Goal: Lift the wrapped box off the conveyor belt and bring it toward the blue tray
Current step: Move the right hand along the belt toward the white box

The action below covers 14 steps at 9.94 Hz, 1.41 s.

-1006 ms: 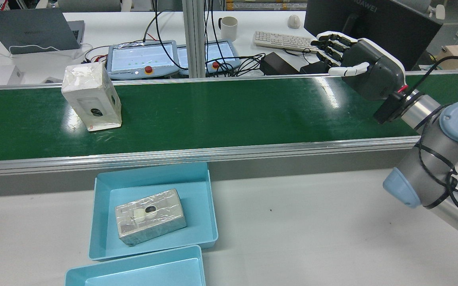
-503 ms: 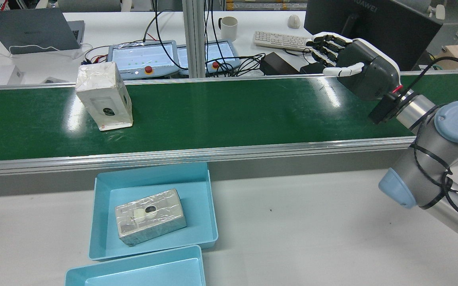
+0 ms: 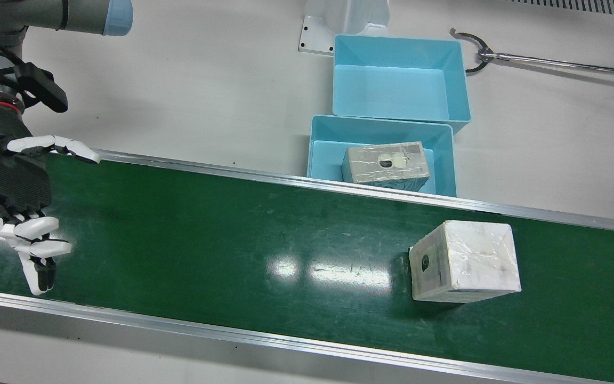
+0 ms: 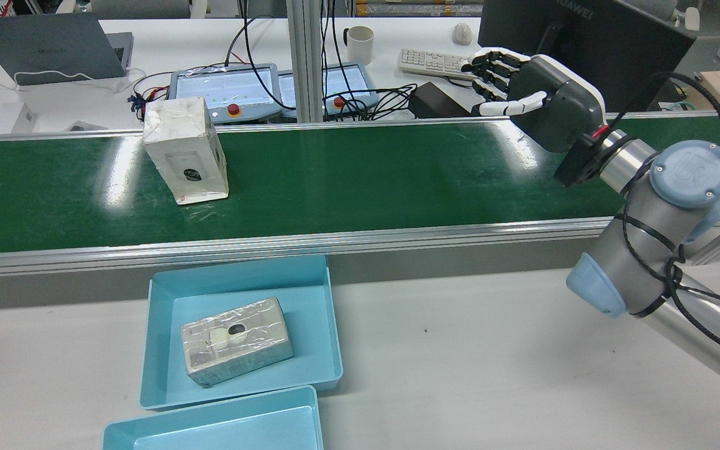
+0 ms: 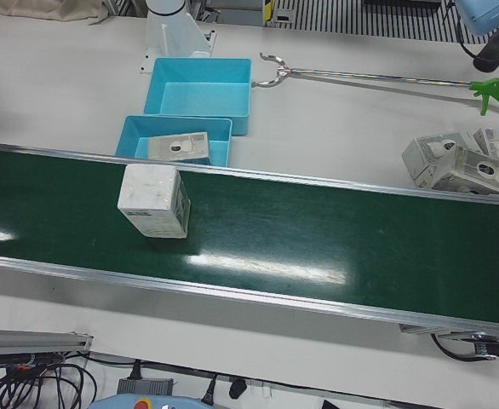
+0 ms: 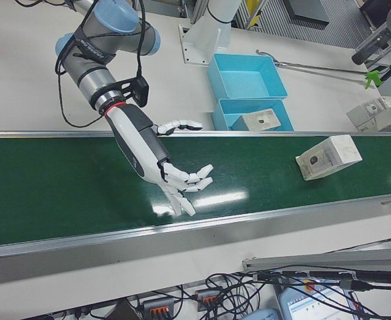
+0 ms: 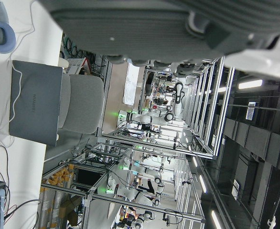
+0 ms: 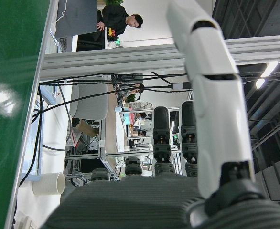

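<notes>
Since a second ago the wrapped box [image 4: 185, 150] has ridden rightward along the conveyor belt [image 4: 360, 169], and our right hand [image 4: 532, 97] has shifted left to meet it. Box at nine o'clock, upright; hand at two o'clock, fingers spread, empty. We are still approaching; next, closing around it. The blue tray [image 4: 332, 325] at six already holds a package [image 4: 235, 340]. Left hand: open, empty.

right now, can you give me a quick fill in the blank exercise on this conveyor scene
1. The wrapped box stands on the green ____.
2. The right hand hovers over the belt with its fingers ____, holding nothing.
3. A second wrapped box lies inside the blue ____.
4. The mug on the far desk is ____ in colour.

Missing words: conveyor belt; spread open; tray; white
</notes>
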Each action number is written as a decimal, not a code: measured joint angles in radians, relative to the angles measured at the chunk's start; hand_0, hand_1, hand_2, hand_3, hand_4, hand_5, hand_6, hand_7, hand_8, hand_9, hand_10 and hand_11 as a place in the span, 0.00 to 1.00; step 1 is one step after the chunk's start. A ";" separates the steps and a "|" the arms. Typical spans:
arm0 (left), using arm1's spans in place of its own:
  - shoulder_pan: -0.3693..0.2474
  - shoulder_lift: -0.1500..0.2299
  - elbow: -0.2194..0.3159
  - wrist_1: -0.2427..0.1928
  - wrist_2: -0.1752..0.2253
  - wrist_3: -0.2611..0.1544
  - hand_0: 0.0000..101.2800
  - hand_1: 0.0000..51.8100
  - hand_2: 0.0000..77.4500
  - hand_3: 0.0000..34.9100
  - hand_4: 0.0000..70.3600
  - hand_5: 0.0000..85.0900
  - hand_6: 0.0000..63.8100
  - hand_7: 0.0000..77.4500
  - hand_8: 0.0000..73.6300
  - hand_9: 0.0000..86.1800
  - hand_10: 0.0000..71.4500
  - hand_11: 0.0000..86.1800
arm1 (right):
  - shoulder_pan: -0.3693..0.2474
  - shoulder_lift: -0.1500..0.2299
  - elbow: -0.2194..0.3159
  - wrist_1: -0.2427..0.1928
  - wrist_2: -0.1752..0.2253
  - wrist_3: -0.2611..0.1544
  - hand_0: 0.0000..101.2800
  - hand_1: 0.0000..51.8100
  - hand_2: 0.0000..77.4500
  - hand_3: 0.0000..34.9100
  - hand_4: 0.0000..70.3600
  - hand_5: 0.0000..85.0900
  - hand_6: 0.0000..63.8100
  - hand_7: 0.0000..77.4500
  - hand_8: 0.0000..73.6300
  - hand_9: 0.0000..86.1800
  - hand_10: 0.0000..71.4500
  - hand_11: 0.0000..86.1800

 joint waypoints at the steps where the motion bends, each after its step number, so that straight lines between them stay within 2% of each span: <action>1: 0.000 0.000 0.000 0.000 0.000 0.000 0.00 0.00 0.01 0.00 0.00 0.01 0.00 0.01 0.00 0.00 0.01 0.00 | -0.012 0.039 -0.009 -0.050 0.006 -0.001 0.55 0.39 0.26 0.27 0.30 0.40 0.16 0.39 0.02 0.09 0.01 0.02; 2: 0.000 0.000 0.000 0.000 0.000 0.000 0.00 0.00 0.01 0.00 0.00 0.01 0.00 0.00 0.00 0.00 0.01 0.00 | -0.034 0.070 -0.019 -0.077 0.025 -0.001 0.48 0.21 0.19 0.39 0.25 0.38 0.14 0.37 0.00 0.06 0.00 0.02; 3: 0.000 0.000 0.000 0.000 0.000 0.000 0.00 0.00 0.01 0.00 0.00 0.01 0.00 0.01 0.00 0.00 0.01 0.00 | -0.069 0.092 -0.027 -0.091 0.056 -0.002 0.47 0.23 0.18 0.40 0.25 0.39 0.14 0.36 0.00 0.07 0.00 0.02; 6: 0.000 0.000 0.000 0.000 0.000 0.000 0.00 0.00 0.01 0.00 0.00 0.01 0.00 0.00 0.00 0.00 0.01 0.00 | -0.171 0.120 -0.042 -0.101 0.147 -0.013 0.46 0.23 0.21 0.39 0.26 0.39 0.14 0.36 0.01 0.08 0.00 0.01; 9: 0.000 0.000 0.000 0.000 0.000 0.000 0.00 0.00 0.01 0.00 0.00 0.01 0.00 0.00 0.00 0.00 0.00 0.00 | -0.194 0.175 -0.086 -0.098 0.167 -0.022 0.46 0.23 0.23 0.42 0.26 0.39 0.14 0.37 0.01 0.08 0.00 0.01; 10: 0.000 0.000 0.000 0.000 0.000 0.000 0.00 0.00 0.01 0.00 0.00 0.01 0.00 0.00 0.00 0.00 0.00 0.00 | -0.196 0.192 -0.098 -0.097 0.169 -0.023 0.46 0.26 0.23 0.39 0.26 0.39 0.13 0.33 0.01 0.08 0.00 0.01; 11: 0.000 0.000 0.000 0.000 0.000 0.000 0.00 0.00 0.01 0.00 0.00 0.01 0.00 0.00 0.00 0.00 0.01 0.00 | -0.197 0.207 -0.108 -0.096 0.169 -0.024 0.47 0.31 0.27 0.39 0.26 0.38 0.13 0.37 0.01 0.08 0.00 0.01; 14: 0.000 0.000 0.000 0.000 0.000 0.000 0.00 0.00 0.01 0.00 0.00 0.01 0.00 0.01 0.00 0.00 0.01 0.00 | -0.198 0.232 -0.154 -0.070 0.169 -0.029 0.48 0.31 0.30 0.38 0.26 0.38 0.14 0.37 0.03 0.08 0.00 0.01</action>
